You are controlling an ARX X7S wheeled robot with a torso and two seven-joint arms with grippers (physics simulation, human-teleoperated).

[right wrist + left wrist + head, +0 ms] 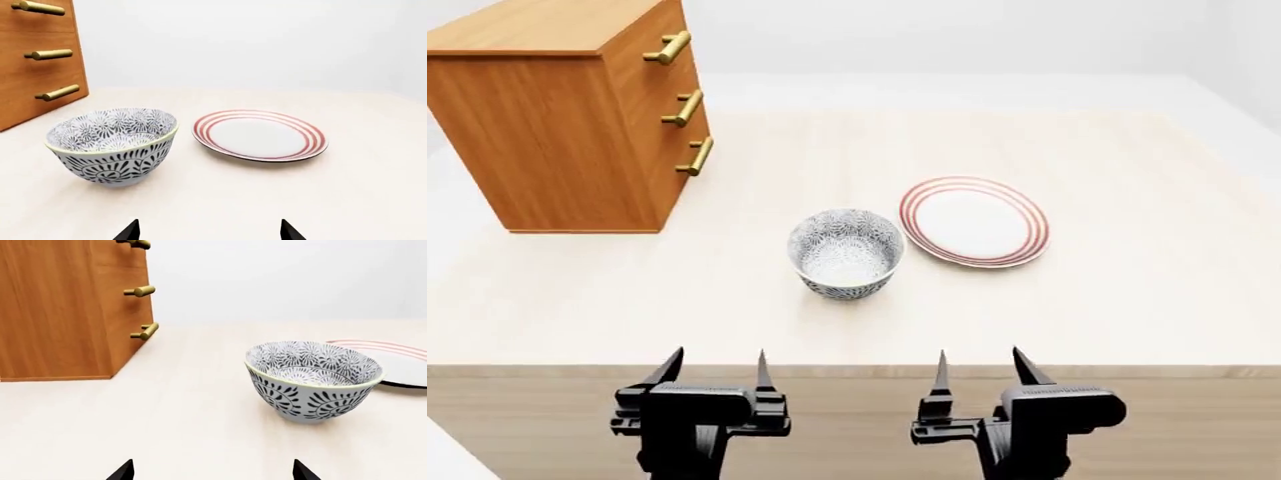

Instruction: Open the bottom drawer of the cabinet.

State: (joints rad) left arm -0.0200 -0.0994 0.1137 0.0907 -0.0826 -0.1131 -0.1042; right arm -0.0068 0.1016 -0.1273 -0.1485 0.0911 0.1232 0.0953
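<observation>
Orange-brown wood grain with a soft satin sheen covers the cabinet (554,130), and its bottom drawer (678,178) carries a polished brass bar handle (695,156). Beside the cabinet, the table (1121,290) is pale, matt, smooth wood. The bowl (846,253) looks like glazed ceramic, faintly glossy; next to it the red-ringed plate (974,221) shines smoothly. Both grippers look matt black.

A pale wood-grain table (1121,300) is filling most of the head view, its front edge running across the lower frame. The orange-brown cabinet (554,130) is standing on it at upper left, its three drawers shut. A blue-patterned bowl (846,253) is sitting near centre, with a red-ringed white plate (974,221) lying just beside it to the right.
</observation>
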